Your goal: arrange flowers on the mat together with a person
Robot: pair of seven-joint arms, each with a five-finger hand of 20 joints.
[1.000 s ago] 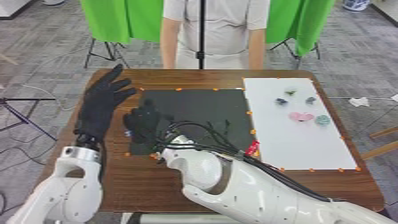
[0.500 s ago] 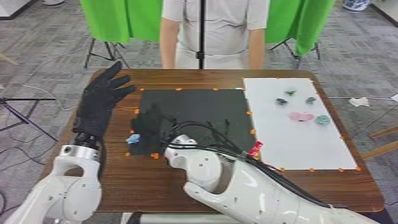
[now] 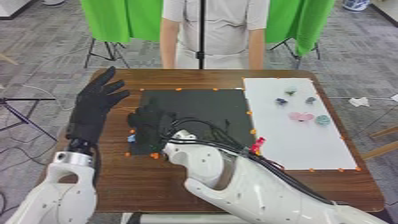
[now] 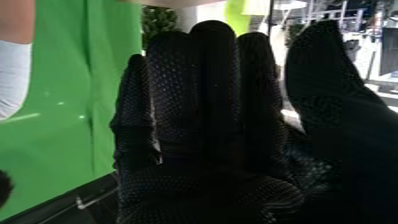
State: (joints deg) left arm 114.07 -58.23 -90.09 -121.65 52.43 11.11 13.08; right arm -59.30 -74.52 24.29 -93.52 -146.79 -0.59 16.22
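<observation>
In the head view, one black mat (image 3: 200,100) lies across the left and middle of the one brown table (image 3: 200,192), and one white mat (image 3: 293,150) lies to its right. Four small flowers stand out singly on the far half of the white mat: one pale green flower (image 3: 290,91) farthest away, one dark blue flower (image 3: 282,101) at the left, one dark grey flower (image 3: 310,100) at the right, and one teal flower (image 3: 322,120) nearest of the four. Just left of the teal one lies pink bloom (image 3: 301,116) in two lobes; I cannot tell if it is one flower or two. One light blue flower (image 3: 131,138) is at the left edge of the black mat, toward its near corner. The left hand (image 3: 91,110) is over the table's left side, fingers straight. The right hand (image 3: 145,121) is over the left part of the black mat.

In the right wrist view, the right hand (image 4: 200,165) has its fingers straight and close together, with its one thumb set apart. Behind it hangs one green curtain (image 4: 67,145).
</observation>
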